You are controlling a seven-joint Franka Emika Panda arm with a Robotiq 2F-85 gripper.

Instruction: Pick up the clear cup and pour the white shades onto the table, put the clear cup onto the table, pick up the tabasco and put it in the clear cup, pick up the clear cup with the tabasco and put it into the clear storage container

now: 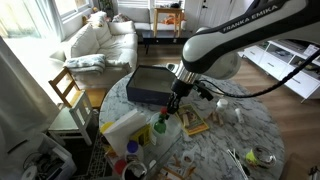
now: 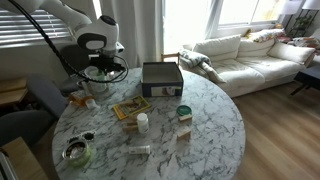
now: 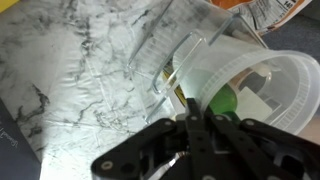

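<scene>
My gripper (image 3: 190, 112) is shut, its fingers pinching the rim of the clear cup (image 3: 245, 70). In the cup sits the tabasco (image 3: 226, 100), of which a green part shows. The cup hangs tilted over a translucent wall of the clear storage container (image 3: 152, 45), with the marbled table (image 3: 70, 60) beside it. In both exterior views the gripper (image 1: 172, 103) (image 2: 105, 72) hangs low at the table's edge, above the clear storage container (image 1: 125, 128). A pale thing (image 2: 138, 150) lying on the table may be the white shades.
A dark shallow box (image 1: 150, 86) (image 2: 161, 75) stands on the table next to the gripper. A flat packet (image 2: 130, 107), a small white bottle (image 2: 142, 122), a green-lidded jar (image 2: 183, 113) and a glass bowl (image 2: 78, 151) lie about. Chairs (image 1: 68, 90) stand near the rim.
</scene>
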